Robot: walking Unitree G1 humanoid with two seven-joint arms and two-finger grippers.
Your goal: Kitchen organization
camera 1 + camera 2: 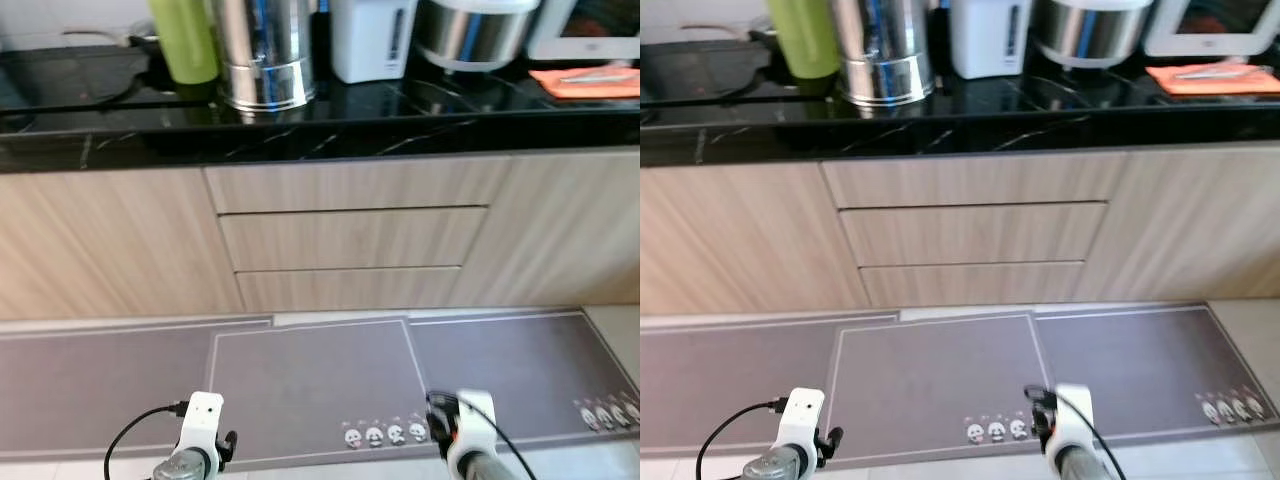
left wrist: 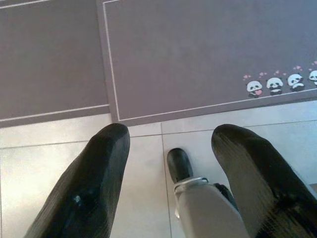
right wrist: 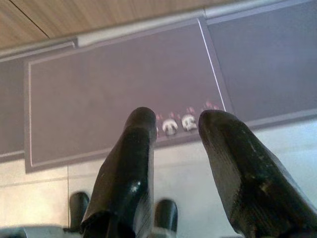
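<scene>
A black stone counter (image 1: 330, 130) runs across the top of the head views. On it stand a green bottle (image 1: 185, 40), a steel canister (image 1: 262, 55), a white hot-water pot (image 1: 372, 38) and a silver rice cooker (image 1: 475, 32). An orange cloth (image 1: 588, 80) lies at the far right. Both arms hang low over the floor, with the left wrist (image 1: 198, 435) and right wrist (image 1: 468, 425) at the bottom edge. My left gripper (image 2: 171, 139) is open and holds nothing. My right gripper (image 3: 176, 119) is open too, above the mat.
Wood-look cabinets with three drawers (image 1: 350, 240) sit under the counter. A grey floor mat (image 1: 310, 380) with small panda prints (image 1: 385, 434) lies along the cabinet base, with pale tiles (image 2: 59, 144) nearer me. My own foot (image 2: 179, 166) shows below the left gripper.
</scene>
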